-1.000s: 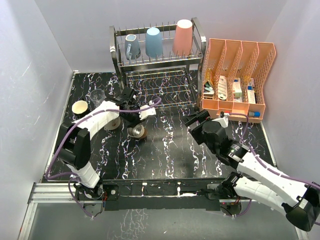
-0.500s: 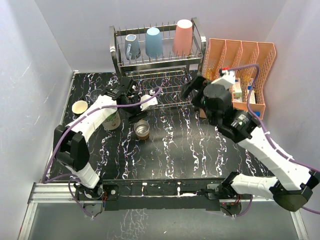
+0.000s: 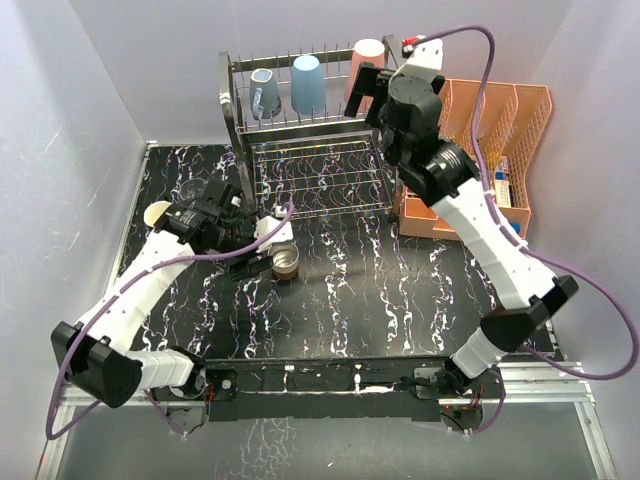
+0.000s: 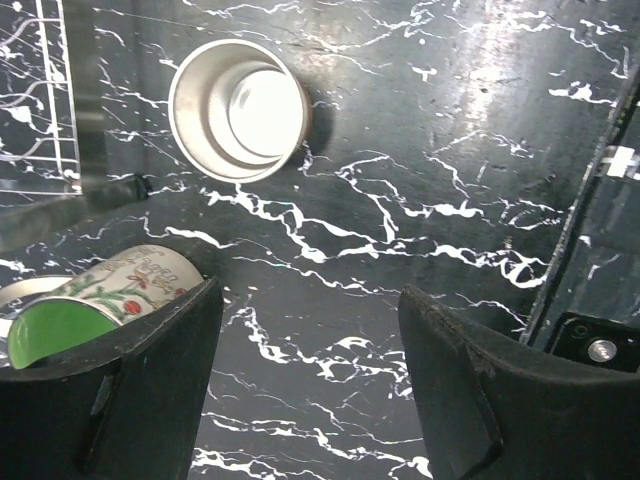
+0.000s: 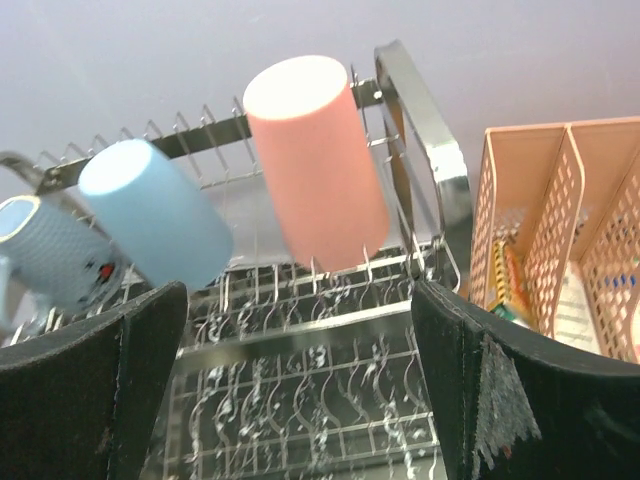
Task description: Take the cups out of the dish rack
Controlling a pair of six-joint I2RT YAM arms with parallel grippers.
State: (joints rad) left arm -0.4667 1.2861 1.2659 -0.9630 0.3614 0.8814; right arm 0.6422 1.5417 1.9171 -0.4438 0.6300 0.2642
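Note:
The silver dish rack [image 3: 318, 165] stands at the back. Its top tier holds a grey-blue mug [image 3: 264, 93], a light-blue tumbler [image 3: 307, 83] and a salmon-pink tumbler [image 3: 366, 62]. My right gripper [image 3: 368, 90] is open and empty, right in front of the pink tumbler [image 5: 315, 165], with the blue tumbler [image 5: 155, 210] to its left. My left gripper [image 3: 254, 265] is open and empty above the table, next to the brownish metal cup [image 3: 287, 263], which stands upright [image 4: 238, 108]. A green-lined mug [image 4: 90, 300] sits beside its left finger. A cream cup [image 3: 158, 212] and a clear glass [image 3: 195, 190] stand at the left.
An orange slotted organizer [image 3: 505, 110] with boxes in it stands right of the rack, close to my right arm; it also shows in the right wrist view [image 5: 560, 220]. The rack's lower tier [image 5: 330, 400] has no cups in it. Grey walls enclose the table.
My right arm has risen from the table to the rack's top tier, facing the pink tumbler. My left gripper has let go of the metal cup and moved up and away from it.

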